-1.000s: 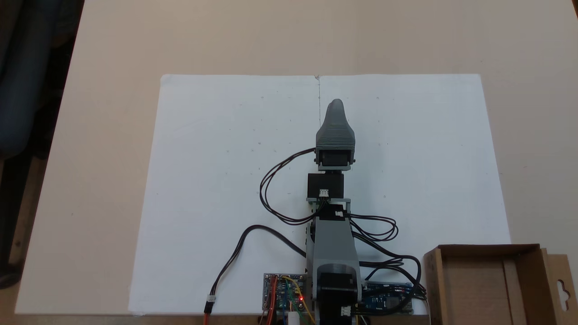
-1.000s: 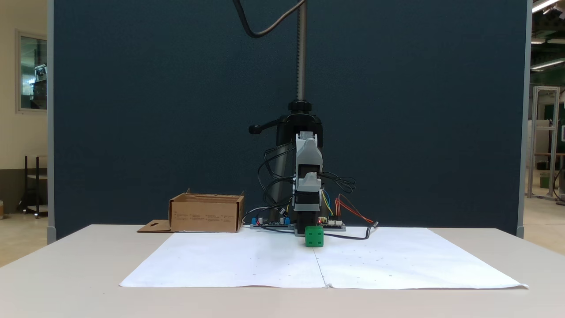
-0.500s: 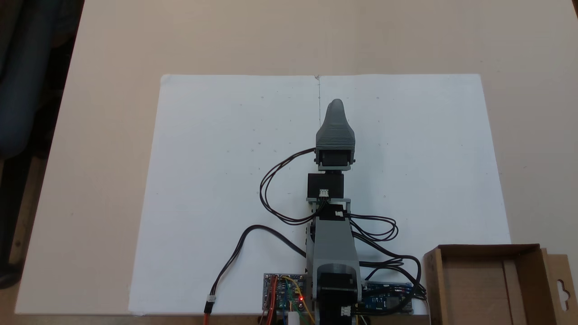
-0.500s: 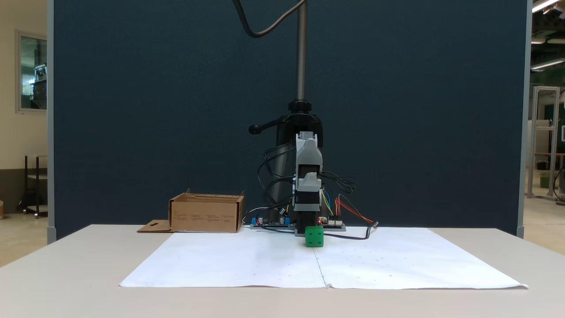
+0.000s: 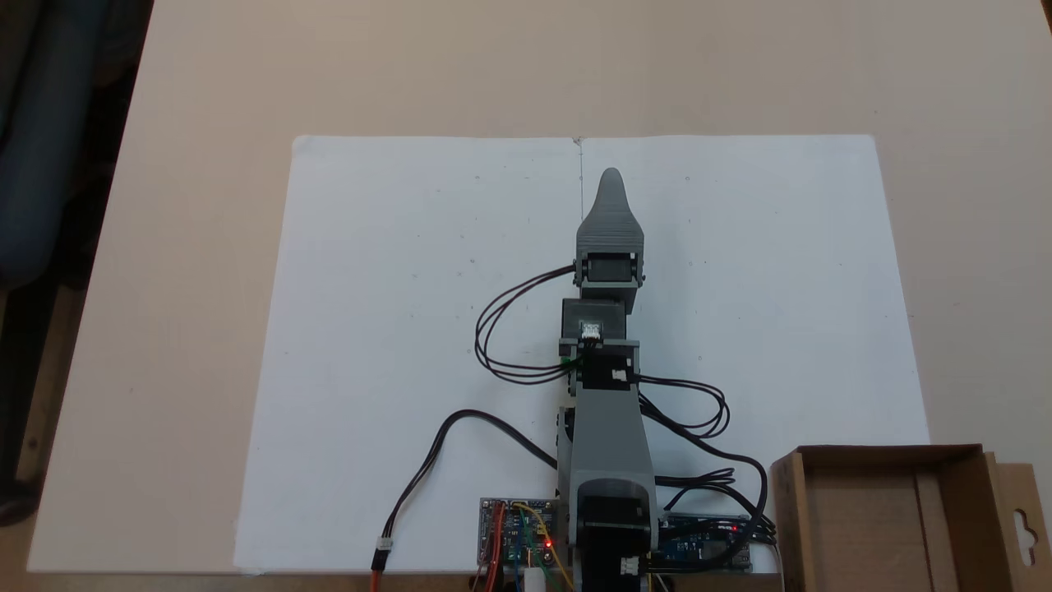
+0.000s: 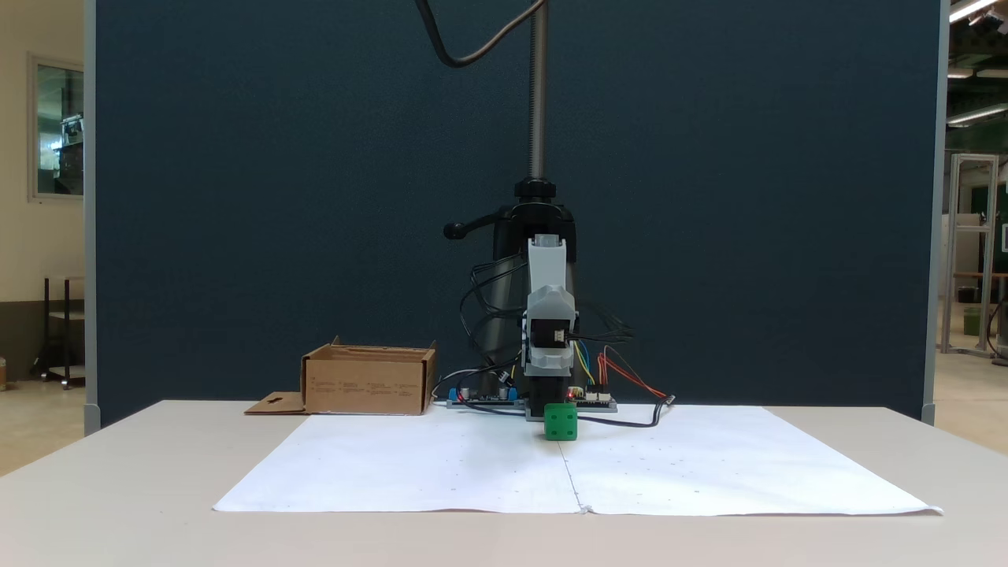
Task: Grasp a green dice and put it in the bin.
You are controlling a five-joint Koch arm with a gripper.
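Early reach step: claw (image 5: 611,177) pointing far across the table (image 6: 118,472), partly open. Next, descending onto green dice (image 6: 561,421), then right toward bin (image 5: 953,460).

A paper sheet (image 6: 441,472) is spread on the desk (image 6: 118,488). In a fixed view, the dice (image 6: 561,421) is set on the sheet, directly before the arm (image 6: 547,331), whose base is mounted at the sheet's far edge beside circuit boards (image 6: 480,398). The bin (image 6: 368,382) is placed left of the arm there, on the sheet's corner, well apart from the dice. Seen from above, the bin (image 5: 888,526) is found at lower right, and the end effector (image 5: 611,185) is stretched over the sheet's middle.
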